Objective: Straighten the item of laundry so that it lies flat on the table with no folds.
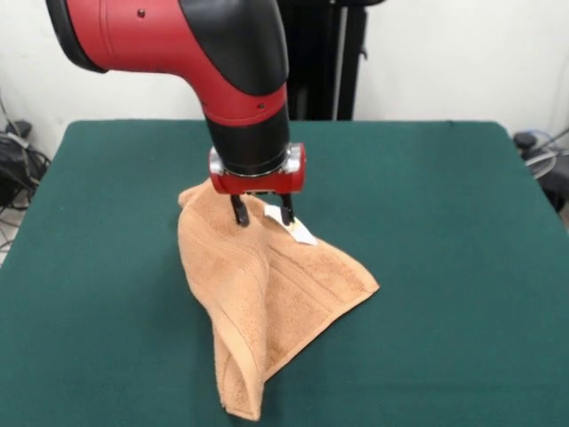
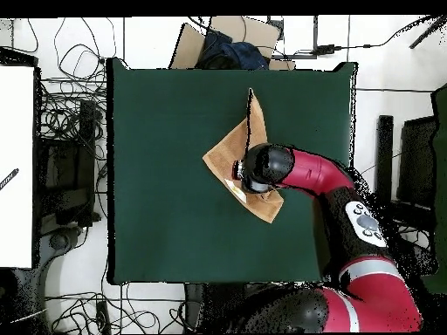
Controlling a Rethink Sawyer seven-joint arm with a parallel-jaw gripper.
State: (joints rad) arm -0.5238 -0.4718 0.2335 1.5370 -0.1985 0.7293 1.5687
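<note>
The item of laundry [image 1: 258, 302], a light orange-brown towel, lies bunched on the green table [image 1: 444, 222] with a raised fold running down its middle and a narrow end pointing to the front edge. A small white label [image 1: 300, 232] sticks out at its upper right edge. My gripper [image 1: 263, 212] is directly over the towel's highest part, open, with both fingertips [image 1: 239, 212] touching the cloth and cloth showing between them. In the overhead view the arm covers much of the towel [image 2: 237, 144], and the gripper [image 2: 244, 170] is hidden under the wrist.
Green tabletop [image 2: 166, 174] stretches wide on most sides of the towel. Cables and boxes lie on the floor beyond the table edges.
</note>
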